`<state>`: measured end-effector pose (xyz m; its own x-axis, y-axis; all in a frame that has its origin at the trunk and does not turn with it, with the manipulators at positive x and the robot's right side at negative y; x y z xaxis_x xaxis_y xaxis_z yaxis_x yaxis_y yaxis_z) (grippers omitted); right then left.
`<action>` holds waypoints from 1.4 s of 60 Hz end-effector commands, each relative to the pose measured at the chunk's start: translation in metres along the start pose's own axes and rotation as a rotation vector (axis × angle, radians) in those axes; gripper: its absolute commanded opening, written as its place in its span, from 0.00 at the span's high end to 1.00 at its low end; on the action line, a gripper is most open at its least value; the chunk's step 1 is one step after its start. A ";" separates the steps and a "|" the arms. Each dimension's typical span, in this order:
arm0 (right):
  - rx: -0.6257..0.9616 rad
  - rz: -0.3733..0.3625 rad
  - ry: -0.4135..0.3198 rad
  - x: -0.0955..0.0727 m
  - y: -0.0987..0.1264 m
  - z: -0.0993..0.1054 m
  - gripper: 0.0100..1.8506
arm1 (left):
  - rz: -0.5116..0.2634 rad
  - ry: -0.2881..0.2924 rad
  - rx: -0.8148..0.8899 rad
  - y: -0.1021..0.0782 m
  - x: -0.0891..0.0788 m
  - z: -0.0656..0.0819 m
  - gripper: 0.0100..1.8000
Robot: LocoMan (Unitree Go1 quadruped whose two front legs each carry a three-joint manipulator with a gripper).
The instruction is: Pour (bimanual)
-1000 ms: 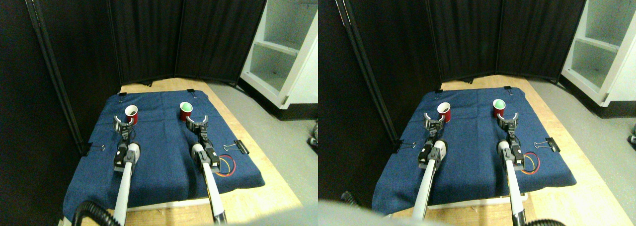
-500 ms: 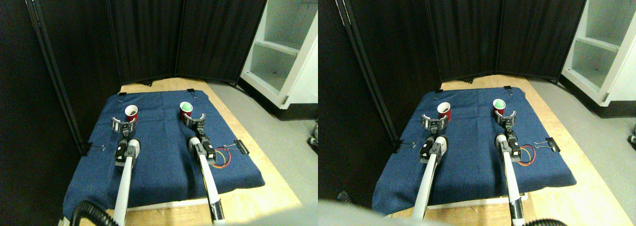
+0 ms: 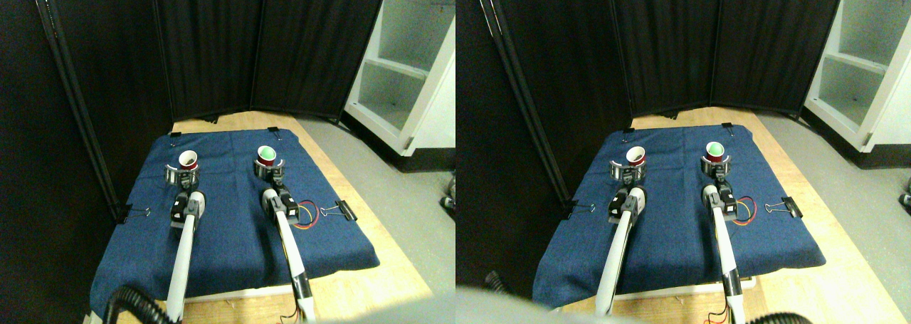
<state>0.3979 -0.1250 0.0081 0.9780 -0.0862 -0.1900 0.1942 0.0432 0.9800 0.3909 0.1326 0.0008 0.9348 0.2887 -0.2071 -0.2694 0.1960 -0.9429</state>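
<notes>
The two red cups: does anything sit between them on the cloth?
Nothing; between the left cup and the right cup the stereo pair view shows only bare blue cloth.

Left cup red outside, white inside; right cup red outside, green inside; cloth plain dark blue; tabletop light wood; both manipulators pale white with dark grippers, left gripper, right gripper; wires red and yellow; binder clip black; screen black; shelf unit white; floor grey.
</notes>
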 end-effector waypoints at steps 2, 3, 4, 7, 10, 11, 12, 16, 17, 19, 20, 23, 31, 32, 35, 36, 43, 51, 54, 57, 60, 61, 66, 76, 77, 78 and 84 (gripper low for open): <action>0.003 0.011 0.001 0.005 -0.001 -0.006 0.51 | -0.007 0.029 -0.022 -0.005 0.003 -0.008 0.43; -0.002 0.008 -0.003 0.005 -0.001 -0.006 0.50 | -0.005 0.037 -0.031 -0.005 0.004 -0.009 0.42; -0.001 0.007 -0.006 0.006 -0.001 -0.007 0.51 | -0.005 0.044 -0.034 -0.005 0.005 -0.010 0.41; -0.004 0.009 -0.008 0.005 -0.001 -0.008 0.51 | -0.002 0.043 -0.036 -0.005 0.007 -0.013 0.41; -0.006 0.011 -0.001 0.006 -0.002 -0.008 0.51 | 0.001 0.041 -0.037 -0.004 0.009 -0.014 0.41; -0.006 0.011 -0.001 0.006 -0.002 -0.008 0.51 | 0.001 0.041 -0.037 -0.004 0.009 -0.014 0.41; 0.006 0.010 0.005 0.007 -0.002 -0.008 0.50 | 0.005 0.039 -0.041 -0.003 0.011 -0.015 0.40; 0.019 0.005 0.007 0.007 -0.003 -0.007 0.48 | 0.011 0.041 -0.043 -0.002 0.013 -0.017 0.40; 0.018 0.004 0.007 0.007 -0.003 -0.006 0.47 | 0.013 0.041 -0.046 -0.002 0.013 -0.017 0.40; 0.020 0.009 0.008 0.007 -0.005 -0.005 0.45 | 0.018 0.037 -0.043 -0.001 0.014 -0.018 0.42; 0.021 0.009 0.008 0.007 -0.005 -0.005 0.45 | 0.019 0.035 -0.043 -0.001 0.015 -0.018 0.42; 0.028 0.008 0.007 0.008 -0.006 -0.004 0.46 | 0.022 0.032 -0.042 0.000 0.015 -0.019 0.41; 0.022 -0.004 -0.006 0.008 -0.008 0.000 0.47 | 0.027 0.035 -0.032 0.006 0.018 -0.022 0.41; 0.020 -0.003 -0.004 0.008 -0.008 0.000 0.47 | 0.028 0.034 -0.032 0.006 0.018 -0.022 0.41; 0.018 0.001 -0.003 0.008 -0.008 0.001 0.45 | 0.030 0.031 -0.039 0.007 0.019 -0.022 0.41; 0.019 0.000 -0.007 0.007 -0.007 0.001 0.45 | 0.030 0.029 -0.044 0.008 0.019 -0.022 0.41; 0.029 -0.005 -0.016 0.008 -0.007 0.002 0.45 | 0.028 0.030 -0.040 0.011 0.019 -0.023 0.40; 0.035 -0.007 -0.029 0.007 -0.007 -0.001 0.44 | 0.027 0.033 -0.059 0.013 0.021 -0.021 0.38; 0.036 -0.008 -0.031 0.006 -0.006 -0.002 0.44 | 0.026 0.034 -0.067 0.014 0.021 -0.021 0.38; 0.042 -0.006 -0.019 0.007 -0.005 -0.002 0.43 | 0.027 0.030 -0.073 0.015 0.021 -0.020 0.37; 0.047 -0.007 -0.022 0.008 -0.005 -0.002 0.41 | 0.020 0.030 -0.076 0.015 0.022 -0.019 0.38; 0.044 -0.005 -0.025 0.008 -0.005 -0.002 0.41 | 0.021 0.030 -0.077 0.015 0.022 -0.018 0.38; 0.052 0.002 -0.032 0.011 -0.004 -0.002 0.41 | 0.017 0.031 -0.084 0.013 0.022 -0.017 0.38; 0.049 0.002 -0.040 0.014 -0.004 -0.001 0.40 | 0.016 0.031 -0.087 0.011 0.025 -0.015 0.38; 0.052 0.002 -0.041 0.014 -0.003 -0.001 0.40 | 0.016 0.030 -0.086 0.011 0.025 -0.015 0.38; 0.049 0.002 -0.046 0.015 -0.003 -0.001 0.41 | 0.016 0.030 -0.086 0.011 0.026 -0.015 0.38; 0.047 0.004 -0.052 0.017 -0.003 -0.002 0.41 | 0.015 0.034 -0.087 0.009 0.028 -0.016 0.38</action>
<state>0.4094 -0.1281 -0.0016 0.9662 -0.1395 -0.2169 0.2197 0.0045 0.9756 0.4138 0.1295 -0.0208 0.9282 0.2726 -0.2535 -0.2914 0.1087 -0.9504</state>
